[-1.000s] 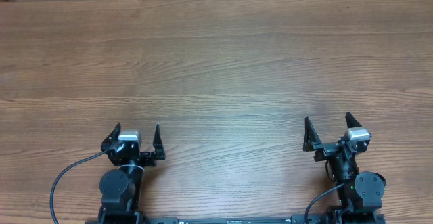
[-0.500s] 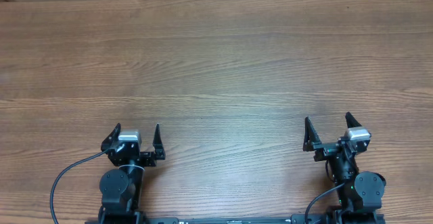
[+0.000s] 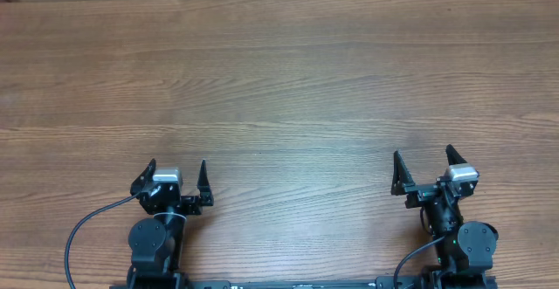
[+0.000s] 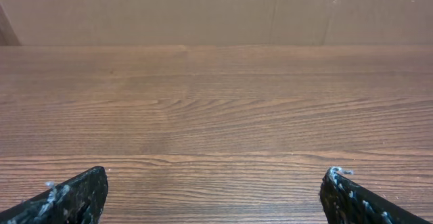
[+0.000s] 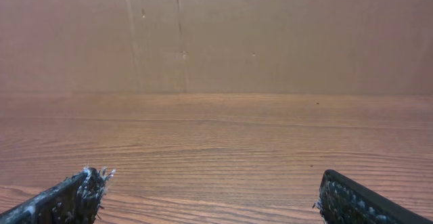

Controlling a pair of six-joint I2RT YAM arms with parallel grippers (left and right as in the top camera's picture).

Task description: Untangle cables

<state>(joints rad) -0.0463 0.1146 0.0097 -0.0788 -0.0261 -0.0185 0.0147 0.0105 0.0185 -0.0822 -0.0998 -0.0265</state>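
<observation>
Cables' table (image 3: 279, 79); L gripper (image 3: 176, 163), R gripper (image 3: 423, 151) both wide; fingertip flecks (image 4: 54, 187) in wrist cams only

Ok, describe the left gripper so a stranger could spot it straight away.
On the wooden table, find the two black arms at the near edge. The left gripper tops the left-hand one. It has a wire curving out wider beside its arm than the right gripper does.
</observation>
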